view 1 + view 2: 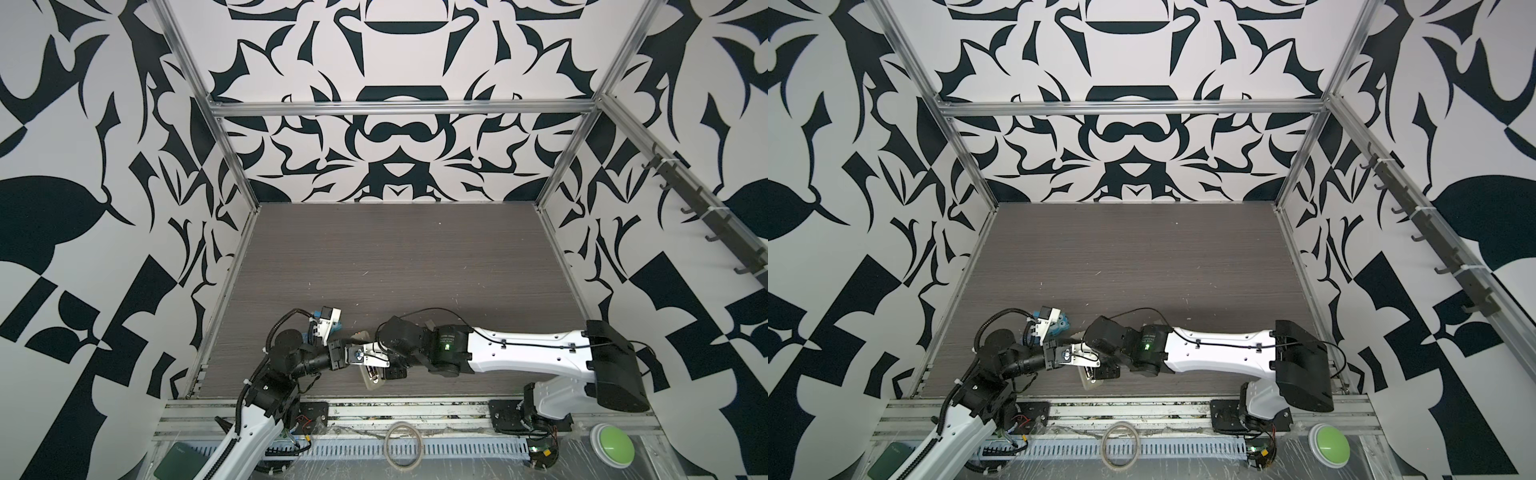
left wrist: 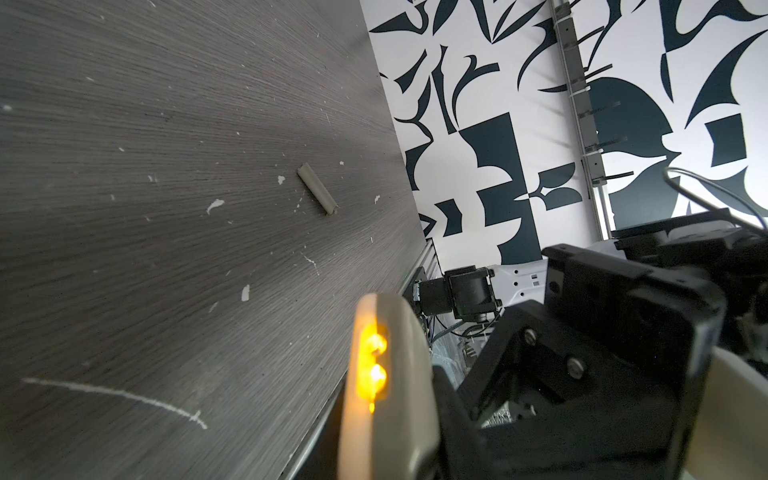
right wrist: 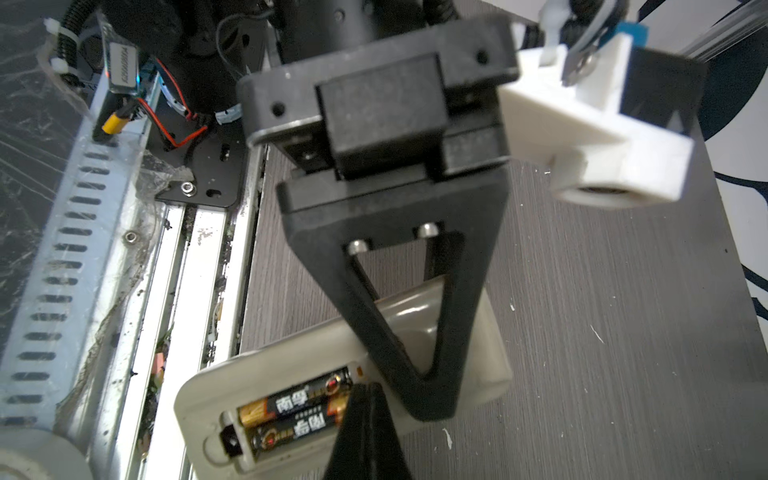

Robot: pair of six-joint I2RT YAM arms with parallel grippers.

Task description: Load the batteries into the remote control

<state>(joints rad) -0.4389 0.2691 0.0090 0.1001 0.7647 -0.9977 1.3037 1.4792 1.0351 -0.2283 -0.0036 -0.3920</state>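
In both top views the slim white plastic remote control (image 1: 371,381) is held up, low at centre, over the grey wood-grain table (image 1: 415,257), the left gripper (image 1: 374,362) clenched across it. Left wrist view, lower centre: its edge shows two orange lights (image 2: 374,374). Right wrist view, bottom: two dark gold-ended cylindrical batteries (image 3: 299,402) fill its open compartment, the right gripper (image 3: 368,390), fingers pressed together, at their end

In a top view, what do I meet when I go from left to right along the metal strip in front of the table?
First the dark green flat object, then the ring of tape, then the round green button.
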